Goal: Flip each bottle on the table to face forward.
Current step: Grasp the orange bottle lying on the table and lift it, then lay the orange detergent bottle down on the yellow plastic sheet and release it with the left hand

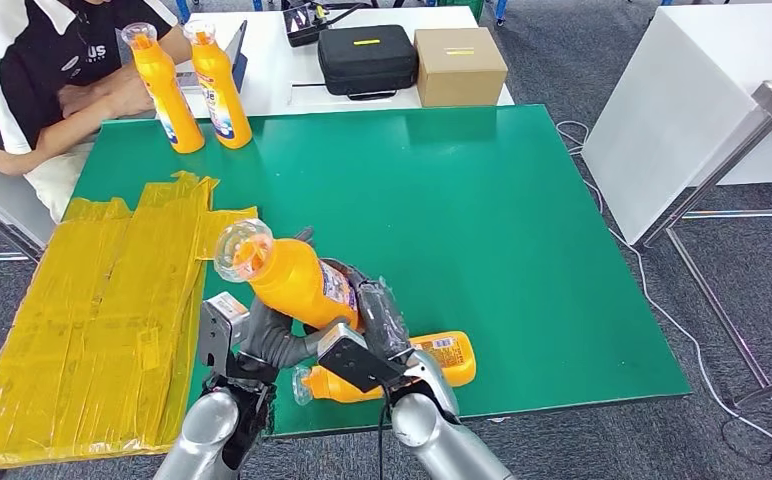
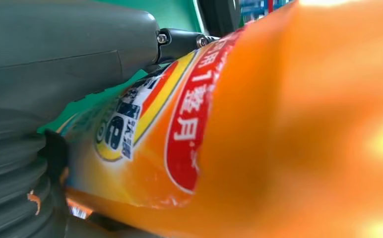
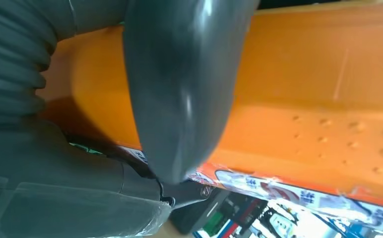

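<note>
Four orange bottles are on view. Two of them stand upright side by side at the far left corner of the green table [image 1: 522, 230], the left standing bottle [image 1: 165, 90] just beside the right standing bottle [image 1: 220, 87], both with clear caps and labels partly turned toward the camera. A third, the lying bottle [image 1: 432, 362], rests on its side near the front edge of the table, its cap pointing left, partly hidden behind the robot's wrists. The fourth — the held bottle [image 1: 287, 278] — is lifted above the table near the front edge, tilted with its clear cap up and to the left.

Both hands are on that held bottle. The left hand [image 1: 272, 340] cups it from below and behind, its fingers wrapped against the body; the left wrist view shows the label pressed close against the palm. The right hand [image 1: 377, 320] clasps the lower end of the bottle from the right, and in the right wrist view its thick grey thumb [image 3: 184, 89] lies flat across the orange plastic.

One wide patch of yellow tape [image 1: 102, 320] covers the table's left side. Beyond the green surface — on a white table — sit one black case [image 1: 367, 58] and one cardboard box [image 1: 460, 65]. One person [image 1: 52, 70] in a black and white shirt sits at the far left corner, forearms resting by the standing bottles.
</note>
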{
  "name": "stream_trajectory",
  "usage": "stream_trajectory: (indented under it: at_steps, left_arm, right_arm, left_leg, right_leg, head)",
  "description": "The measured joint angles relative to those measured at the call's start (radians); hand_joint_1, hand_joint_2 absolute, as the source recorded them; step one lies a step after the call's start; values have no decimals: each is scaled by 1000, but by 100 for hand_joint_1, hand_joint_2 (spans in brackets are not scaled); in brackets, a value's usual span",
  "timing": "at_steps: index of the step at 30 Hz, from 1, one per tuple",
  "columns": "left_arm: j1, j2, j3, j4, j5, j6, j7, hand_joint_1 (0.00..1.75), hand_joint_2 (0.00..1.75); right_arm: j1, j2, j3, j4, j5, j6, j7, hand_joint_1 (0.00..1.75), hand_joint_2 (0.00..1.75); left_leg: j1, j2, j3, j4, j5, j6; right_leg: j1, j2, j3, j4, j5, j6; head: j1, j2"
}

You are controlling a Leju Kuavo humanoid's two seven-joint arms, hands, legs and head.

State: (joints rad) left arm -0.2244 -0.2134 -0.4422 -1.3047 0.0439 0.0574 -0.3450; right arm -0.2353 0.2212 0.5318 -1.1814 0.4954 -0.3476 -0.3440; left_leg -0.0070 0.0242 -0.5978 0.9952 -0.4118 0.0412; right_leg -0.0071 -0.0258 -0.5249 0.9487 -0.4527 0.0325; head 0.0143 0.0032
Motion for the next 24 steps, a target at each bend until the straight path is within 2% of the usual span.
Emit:
stream_trajectory:
  at_steps: [8,19,20,23,24]
  left_arm:
    - [11,-16,-4,-32,-18,77,0,0,175]
    - [1,-30,-12,-34,6,69,1,0,175]
    - [0,-30,-14,-34,8,68,1,35,175]
    - [-2,-30,-16,-34,9,67,1,165,175]
    - [-3,-30,-17,-34,9,67,1,174,175]
  right_arm:
    - [-35,19,19,67,-64,-5,-22,175,175]
    - [-69,27,35,141,-99,-43,-45,175,175]
    - [-71,27,36,145,-100,-43,-45,175,175]
    - [-77,28,36,153,-102,-44,-46,175,175]
    - [-79,29,36,156,-104,-45,-47,175,175]
  left_leg:
    - [0,0,0,0,0,0]
    - [0,0,0,0,0,0]
    - [0,0,0,0,0,0]
    - [0,0,0,0,0,0]
    - [0,0,0,0,0,0]
  right_leg:
    - [0,0,0,0,0,0]
    - [0,0,0,0,0,0]
    - [0,0,0,0,0,0]
    - [0,0,-1,0,0,0]
    - [0,0,-1,0,0,0]
  head:
    - [0,0]
    - [0,0]
    - [0,0]
    - [0,0]
    - [0,0]
